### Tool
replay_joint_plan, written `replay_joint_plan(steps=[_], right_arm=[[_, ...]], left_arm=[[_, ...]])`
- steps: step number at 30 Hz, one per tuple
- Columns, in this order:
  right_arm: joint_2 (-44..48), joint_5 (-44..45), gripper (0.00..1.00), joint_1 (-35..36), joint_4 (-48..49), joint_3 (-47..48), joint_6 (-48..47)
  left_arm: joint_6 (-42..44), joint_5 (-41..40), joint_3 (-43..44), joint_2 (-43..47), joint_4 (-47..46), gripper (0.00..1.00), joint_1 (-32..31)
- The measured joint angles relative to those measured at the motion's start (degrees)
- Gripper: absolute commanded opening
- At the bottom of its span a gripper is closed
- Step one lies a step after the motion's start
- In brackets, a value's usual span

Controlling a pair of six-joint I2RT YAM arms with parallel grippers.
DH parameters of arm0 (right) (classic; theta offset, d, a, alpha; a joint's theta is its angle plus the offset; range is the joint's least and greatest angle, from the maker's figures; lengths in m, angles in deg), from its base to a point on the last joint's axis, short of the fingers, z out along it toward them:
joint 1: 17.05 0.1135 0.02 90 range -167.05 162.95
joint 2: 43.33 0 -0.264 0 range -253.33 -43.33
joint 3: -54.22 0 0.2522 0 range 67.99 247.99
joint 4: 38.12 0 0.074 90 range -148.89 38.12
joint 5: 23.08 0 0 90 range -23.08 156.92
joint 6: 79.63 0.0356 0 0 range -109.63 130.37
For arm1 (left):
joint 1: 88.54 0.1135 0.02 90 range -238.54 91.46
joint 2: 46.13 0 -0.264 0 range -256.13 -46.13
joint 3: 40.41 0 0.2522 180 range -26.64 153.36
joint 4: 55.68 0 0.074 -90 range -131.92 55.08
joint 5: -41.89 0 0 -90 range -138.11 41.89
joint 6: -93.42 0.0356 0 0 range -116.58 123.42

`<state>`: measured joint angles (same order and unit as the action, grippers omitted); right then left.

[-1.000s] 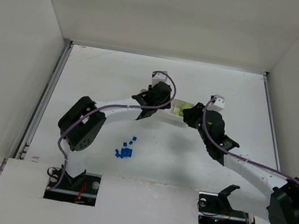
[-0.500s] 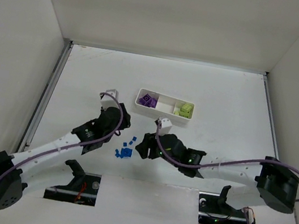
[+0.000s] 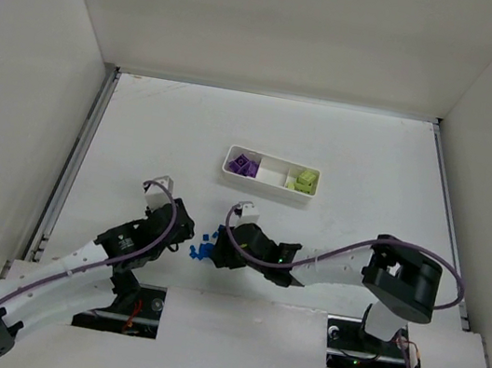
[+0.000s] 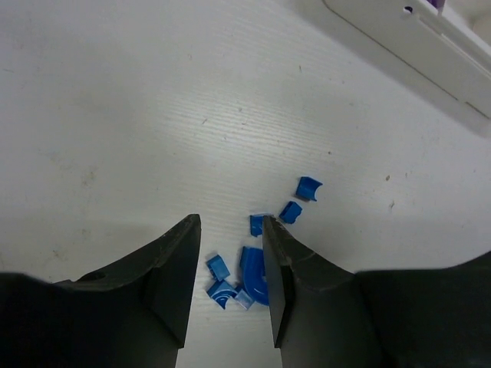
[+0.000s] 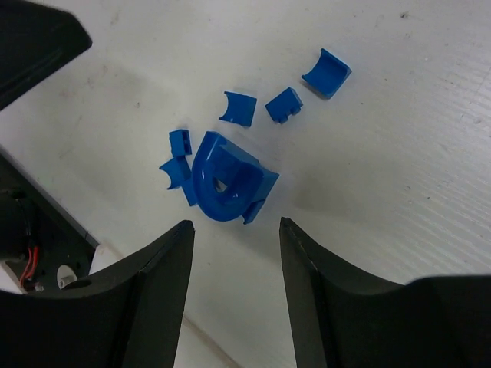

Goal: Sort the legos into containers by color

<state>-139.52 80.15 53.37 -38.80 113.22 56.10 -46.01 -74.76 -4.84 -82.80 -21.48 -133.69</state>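
Observation:
Several small dark blue legos (image 3: pixel 202 249) lie in a loose pile near the table's front edge. In the left wrist view the pile (image 4: pixel 255 274) lies between my left gripper's (image 4: pixel 230 226) open, empty jaws, just past the tips. In the right wrist view a larger blue arch brick (image 5: pixel 229 184) and small pieces lie just ahead of my right gripper (image 5: pixel 235 226), which is open and empty. The white tray (image 3: pixel 268 183) holds purple legos (image 3: pixel 245 164) in its left compartment and yellow-green legos (image 3: pixel 303 180) in its right one. My left gripper (image 3: pixel 186 237) and right gripper (image 3: pixel 215 250) flank the pile.
White walls enclose the table on three sides. The tray's near wall (image 4: pixel 414 46) shows at the top right of the left wrist view. The arm bases and a dark cut-out (image 5: pixel 31 253) sit at the front edge close to the pile.
Both arms have come back from the tray to the front of the table and closed in on the blue pile from either side. The pile has not moved.

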Motion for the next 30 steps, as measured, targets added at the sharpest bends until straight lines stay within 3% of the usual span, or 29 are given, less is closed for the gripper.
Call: replay_joint_plan(steps=[16,22,30], right_arm=[[-4.37,-1.25,0.34,-4.98,3.5,0.42,5.11],[-4.85,-2.54,0.19,-5.55,4.83,0.48,5.97],[-3.82,-3.13,0.13,-7.63,5.42,0.22,6.34]], left_arm=[[-4.74,-0.85,-0.74,-1.22,1.7,0.3,-4.5],[-5.81,-1.09,-0.74,-2.8,2.23,0.28,-6.95],[-6.21,-1.81,-0.72,-3.65,3.02,0.27,-8.2]])
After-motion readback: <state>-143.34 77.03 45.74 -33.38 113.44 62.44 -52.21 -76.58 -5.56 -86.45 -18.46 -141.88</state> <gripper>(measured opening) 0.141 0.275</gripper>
